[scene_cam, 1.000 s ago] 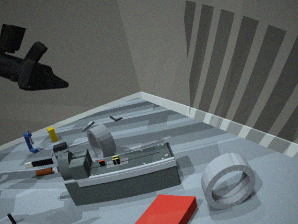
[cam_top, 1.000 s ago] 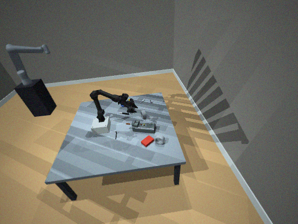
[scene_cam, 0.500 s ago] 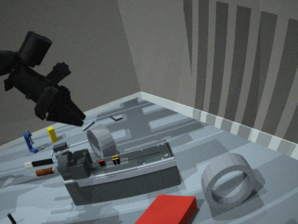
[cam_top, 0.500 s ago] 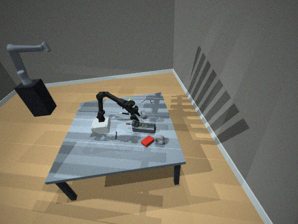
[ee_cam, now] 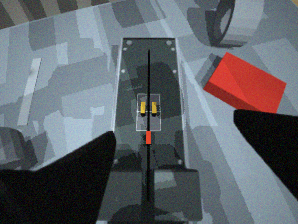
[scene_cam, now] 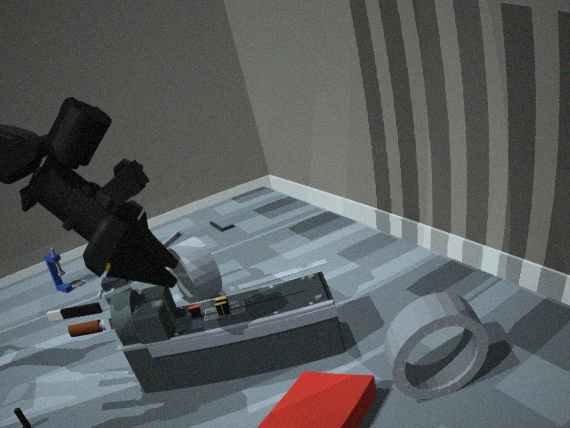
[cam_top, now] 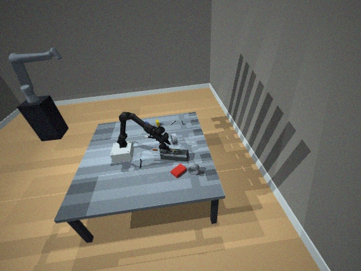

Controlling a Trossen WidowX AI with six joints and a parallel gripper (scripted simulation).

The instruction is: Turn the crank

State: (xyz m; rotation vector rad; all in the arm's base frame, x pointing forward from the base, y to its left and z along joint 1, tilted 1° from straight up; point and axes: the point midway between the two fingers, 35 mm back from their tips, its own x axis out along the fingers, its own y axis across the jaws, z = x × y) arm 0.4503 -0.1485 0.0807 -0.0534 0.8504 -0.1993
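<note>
The machine (cam_top: 175, 154) (scene_cam: 240, 345) (ee_cam: 167, 75) is a dark grey box with a long slide track on top. Its crank (scene_cam: 131, 309) sits at the left end in the exterior view. The red pointer (scene_cam: 194, 310) (ee_cam: 148, 137) stands a little short of the two brass marks (scene_cam: 220, 304) (ee_cam: 148, 107), on the crank side. My gripper (cam_top: 164, 146) (scene_cam: 161, 270) (ee_cam: 172, 126) is open and empty. It hangs just above the crank end, touching nothing. In the wrist view the fingers straddle the machine.
A red block (cam_top: 178, 170) (scene_cam: 325, 402) (ee_cam: 245, 85) and a grey tape roll (cam_top: 194, 168) (scene_cam: 437, 345) lie in front of the machine. A second roll (scene_cam: 200, 275) stands behind it. A blue clamp (scene_cam: 55, 272) and a pen lie left of the crank; the brown cylinder is its handle.
</note>
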